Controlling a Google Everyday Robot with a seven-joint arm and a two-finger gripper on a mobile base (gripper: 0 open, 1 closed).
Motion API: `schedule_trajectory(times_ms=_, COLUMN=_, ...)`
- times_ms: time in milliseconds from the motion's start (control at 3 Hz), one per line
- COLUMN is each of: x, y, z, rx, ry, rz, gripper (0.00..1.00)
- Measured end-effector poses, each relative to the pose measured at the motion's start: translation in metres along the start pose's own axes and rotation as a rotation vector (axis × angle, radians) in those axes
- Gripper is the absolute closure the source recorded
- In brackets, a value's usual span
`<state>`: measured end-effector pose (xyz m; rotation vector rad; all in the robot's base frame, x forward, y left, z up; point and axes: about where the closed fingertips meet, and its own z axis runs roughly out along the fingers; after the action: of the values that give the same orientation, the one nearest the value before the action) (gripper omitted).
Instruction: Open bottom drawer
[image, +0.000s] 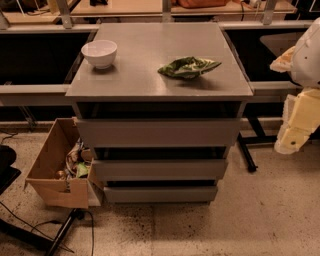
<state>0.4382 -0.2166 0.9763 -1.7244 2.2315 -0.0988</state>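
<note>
- the step in hand, as we judge it, is the approach: the gripper (292, 135) hangs at the right edge of the view, well apart from the desk (150, 55) and higher than the front it needs.
- the jaws are open.
- the bottom drawer (160, 194) sits lowest in the stack, close to the floor (225, 225), and looks shut.
- no handle shows on it. a dark slot runs along its top edge under the middle drawer (160, 169), so we would hook into that slot near the centre.
- we would come in low and square to the front, then pull straight out, so the drawer does not rack on its runners.
- the cardboard box (55, 170) stands just beside the drawer's left end, so we would keep the arm to the right of it.
- the fronts, including the top drawer (157, 132), are flat grey panels, smooth and matte, probably slippery to pinch.
- the desk top is a dull grey sheet with a soft sheen.
- a round white bowl (99, 53) and a crumpled green bag (189, 67) rest on it, and a smooth pull should leave them undisturbed.
- the floor is pale, speckled and hard.
</note>
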Motion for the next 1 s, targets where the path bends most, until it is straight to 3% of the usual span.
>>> schedule_trajectory(times_ms=333, x=-0.001, y=0.001, z=0.003, rx=-0.002, ry=-0.002, rz=-0.001, gripper=0.0)
schedule_trajectory(times_ms=667, x=-0.018, y=0.017, z=0.034, rx=-0.025, ry=-0.027, rz=-0.008, gripper=0.0)
schedule_trajectory(times_ms=1000, x=-0.04, y=0.052, z=0.118, rx=-0.067, ry=-0.063, rz=0.005, gripper=0.0)
